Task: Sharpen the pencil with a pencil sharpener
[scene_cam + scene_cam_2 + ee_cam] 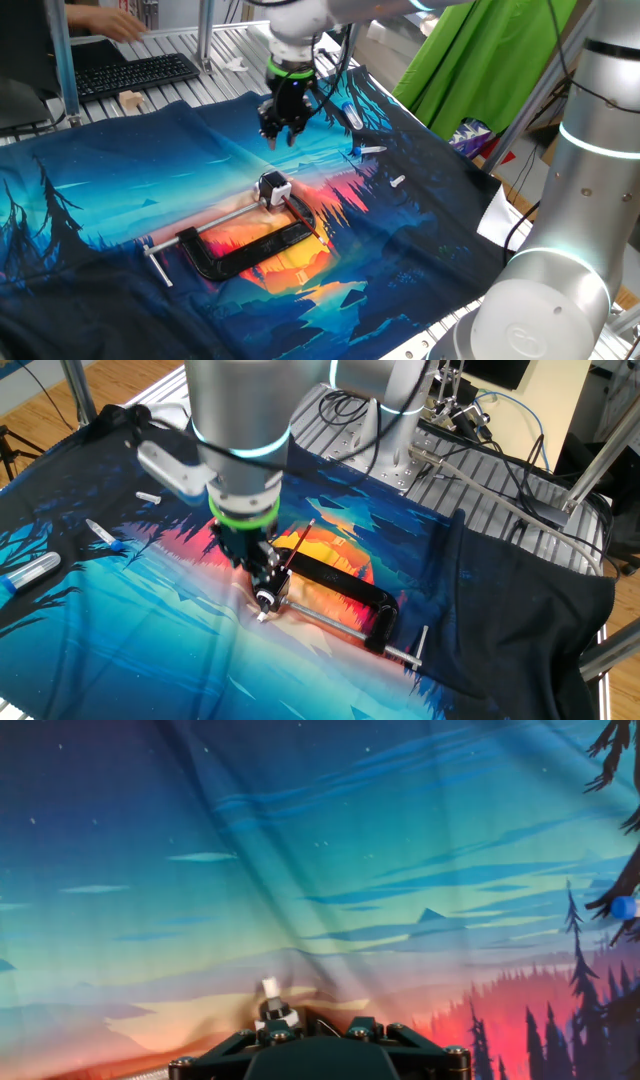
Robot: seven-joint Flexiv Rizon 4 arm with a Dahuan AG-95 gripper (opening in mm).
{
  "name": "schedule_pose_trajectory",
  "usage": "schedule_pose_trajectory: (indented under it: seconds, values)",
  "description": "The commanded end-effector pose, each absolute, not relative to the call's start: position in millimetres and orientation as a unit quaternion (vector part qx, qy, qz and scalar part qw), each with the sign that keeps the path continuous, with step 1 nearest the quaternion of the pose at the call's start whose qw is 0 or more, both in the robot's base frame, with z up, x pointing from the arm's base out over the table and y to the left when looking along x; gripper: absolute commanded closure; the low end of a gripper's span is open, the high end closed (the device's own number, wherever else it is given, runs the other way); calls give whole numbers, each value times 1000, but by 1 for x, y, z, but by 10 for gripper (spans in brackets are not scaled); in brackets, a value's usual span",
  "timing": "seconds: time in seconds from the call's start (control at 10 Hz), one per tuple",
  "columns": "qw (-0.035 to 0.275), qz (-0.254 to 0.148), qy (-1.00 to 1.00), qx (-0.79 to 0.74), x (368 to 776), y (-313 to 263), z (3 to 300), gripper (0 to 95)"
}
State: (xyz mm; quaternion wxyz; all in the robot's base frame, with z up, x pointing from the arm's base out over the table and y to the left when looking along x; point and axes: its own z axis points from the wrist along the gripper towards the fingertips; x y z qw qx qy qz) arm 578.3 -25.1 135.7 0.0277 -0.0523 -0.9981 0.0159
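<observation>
The pencil sharpener (273, 188) is a small white-and-black block held at the screw end of the black clamp (250, 248). It also shows in the other fixed view (267, 598) and at the bottom of the hand view (272, 1008). The pencil (300, 545) is a thin dark stick that slants from the sharpener across the clamp; it also shows in one fixed view (308, 218). I cannot tell whether its tip is inside the sharpener. My gripper (280, 138) hangs above the cloth just beyond the sharpener, open and empty. Its fingertips show at the bottom of the hand view.
The clamp's steel rod ends in a T-handle (152, 255). Clear plastic tubes with blue caps and a small white cap (397, 182) lie on the cloth to the right. A keyboard (140, 72) and a person's hand are at the back. The printed cloth (120, 200) has folds.
</observation>
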Motion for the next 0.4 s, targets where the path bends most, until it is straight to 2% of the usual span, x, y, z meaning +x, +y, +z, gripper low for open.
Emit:
schedule_pose_trajectory:
  seconds: [0.1,0.4]
  values:
    - [28,18,-998,-51,578,-27,136,570]
    - [30,20,-998,-50,577,-29,138,570]
